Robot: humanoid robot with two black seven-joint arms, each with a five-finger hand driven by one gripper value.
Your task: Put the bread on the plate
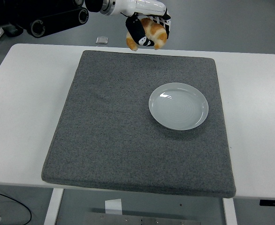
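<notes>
My left hand (146, 32) comes in from the top left and is shut on the bread (152, 33), a golden-brown croissant. It holds the bread in the air above the far edge of the grey mat (118, 136). The round white plate (178, 106) lies empty on the right half of the mat, below and to the right of the hand. The right arm is out of view.
The mat lies on a white table (20, 103). A small grey object (102, 40) lies on the floor beyond the table's far edge. The black arm links (53, 18) fill the top left corner.
</notes>
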